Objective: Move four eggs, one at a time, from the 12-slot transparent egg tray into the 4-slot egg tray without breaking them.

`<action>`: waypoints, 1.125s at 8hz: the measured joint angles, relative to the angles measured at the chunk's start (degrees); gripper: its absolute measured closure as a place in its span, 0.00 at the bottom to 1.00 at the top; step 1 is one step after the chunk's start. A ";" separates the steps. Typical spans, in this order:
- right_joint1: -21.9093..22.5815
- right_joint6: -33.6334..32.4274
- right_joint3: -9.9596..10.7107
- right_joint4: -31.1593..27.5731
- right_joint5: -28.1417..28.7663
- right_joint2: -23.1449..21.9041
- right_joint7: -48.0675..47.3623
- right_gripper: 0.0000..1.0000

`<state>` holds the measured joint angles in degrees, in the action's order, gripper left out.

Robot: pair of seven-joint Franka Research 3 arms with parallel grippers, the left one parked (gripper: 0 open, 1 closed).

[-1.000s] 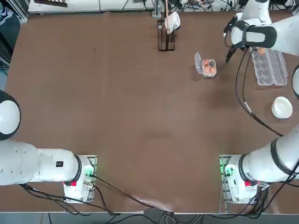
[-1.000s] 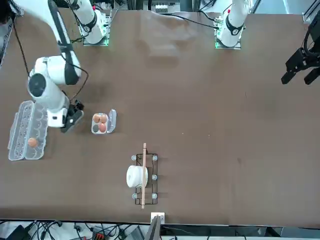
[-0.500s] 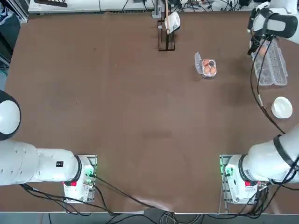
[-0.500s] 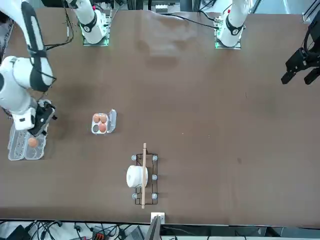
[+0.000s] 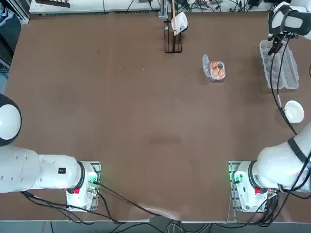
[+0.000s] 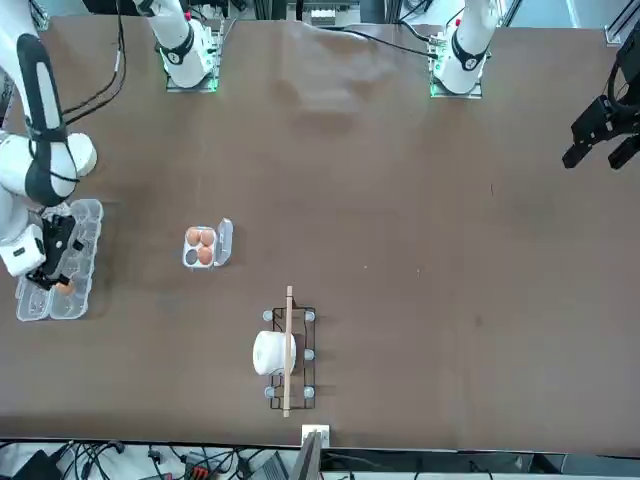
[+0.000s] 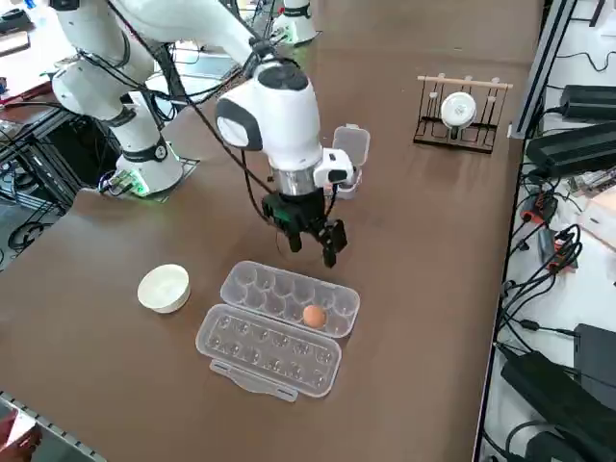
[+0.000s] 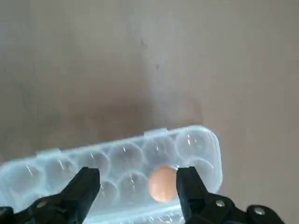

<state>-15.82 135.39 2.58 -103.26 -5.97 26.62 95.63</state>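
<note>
One orange-brown egg (image 7: pixel 313 316) lies in a cup near one end of the 12-slot transparent egg tray (image 7: pixel 252 279), which lies open with its lid flat beside it. My right gripper (image 7: pixel 313 247) hovers open above that end of the tray. In the wrist view the egg (image 8: pixel 163 184) shows between the spread fingers (image 8: pixel 85 185), closer to one of them, with the tray (image 8: pixel 121 154) below. The 4-slot egg tray (image 5: pixel 210 73) stands apart, toward the table's middle, holding three eggs (image 6: pixel 200 244). From the front, the gripper (image 6: pixel 52 272) partly covers the 12-slot tray (image 6: pixel 84 215).
A white bowl (image 5: pixel 293 111) sits near the 12-slot tray on the side toward the arm's base. A dark wire rack with a white roll (image 6: pixel 285 352) stands at the far edge, beyond the 4-slot tray.
My right arm has swung from beside the 4-slot tray across to the 12-slot tray and now hangs over its egg. The gripper stays open and empty.
</note>
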 joint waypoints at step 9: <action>-4.46 -0.01 -0.59 13.26 0.98 13.35 13.59 0.00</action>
<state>-20.28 135.38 1.99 -90.01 -4.99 39.97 109.22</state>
